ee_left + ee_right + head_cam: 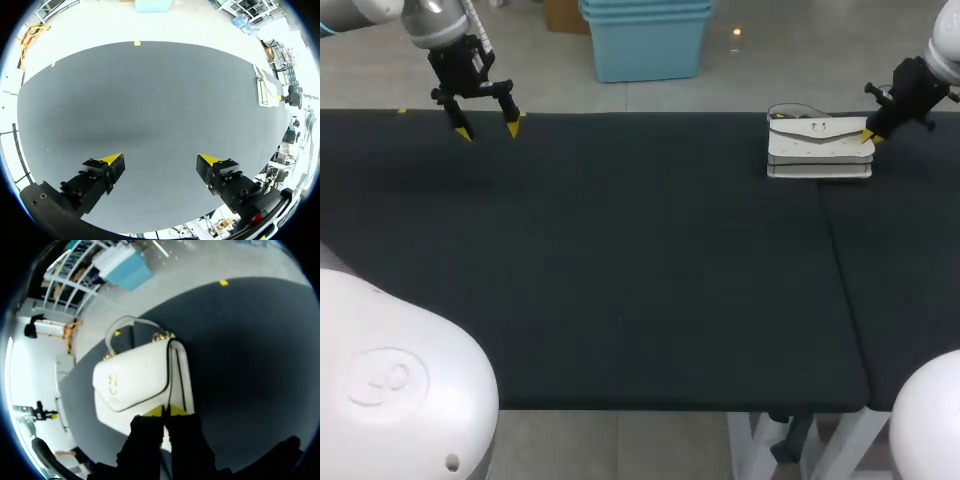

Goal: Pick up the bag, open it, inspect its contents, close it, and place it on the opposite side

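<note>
Head view shows the white bag (818,147) lying flat, flap shut, at our bench's (620,260) far right, which fits either task end. Our right end effector (867,137) touches its edge, fingers together; our left end effector (488,130) hangs spread and empty.

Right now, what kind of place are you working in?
Probably a robot lab or test workspace: a dark-covered table, a white handbag laid on it as a test item, and two robot arms at its far corners.

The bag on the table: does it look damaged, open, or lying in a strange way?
Nothing stands out. The white bag lies flat near the table's far edge with its flap closed and handle intact. The right gripper sits at its side edge, tips together.
</note>
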Robot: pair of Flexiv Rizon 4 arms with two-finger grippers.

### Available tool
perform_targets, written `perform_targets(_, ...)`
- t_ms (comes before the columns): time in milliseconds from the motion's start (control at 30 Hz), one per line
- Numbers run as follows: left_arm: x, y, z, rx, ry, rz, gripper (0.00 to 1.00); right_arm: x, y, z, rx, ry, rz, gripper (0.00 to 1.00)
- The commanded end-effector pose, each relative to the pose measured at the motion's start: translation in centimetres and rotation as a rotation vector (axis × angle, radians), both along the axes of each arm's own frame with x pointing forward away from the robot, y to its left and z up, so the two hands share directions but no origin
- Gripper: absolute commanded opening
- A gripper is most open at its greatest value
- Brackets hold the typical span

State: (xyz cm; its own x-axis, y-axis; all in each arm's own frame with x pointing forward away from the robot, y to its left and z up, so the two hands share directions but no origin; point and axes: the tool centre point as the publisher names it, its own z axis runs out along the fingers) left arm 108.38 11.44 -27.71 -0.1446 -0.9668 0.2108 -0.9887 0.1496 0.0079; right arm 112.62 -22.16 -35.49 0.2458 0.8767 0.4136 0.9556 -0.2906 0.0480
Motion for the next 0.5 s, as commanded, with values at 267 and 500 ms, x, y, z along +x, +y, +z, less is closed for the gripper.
perform_targets(267,-0.7,1.2,1.1,0.044,0.007,0.024,1.0,4.3,-3.1,-1.6,0.001,0.075,0.006,0.0)
perform_targets(500,-0.7,1.8,1.2,0.05,0.009,0.042,1.0,5.1,-4.8,-1.5,-0.006,0.073,-0.011,0.0)
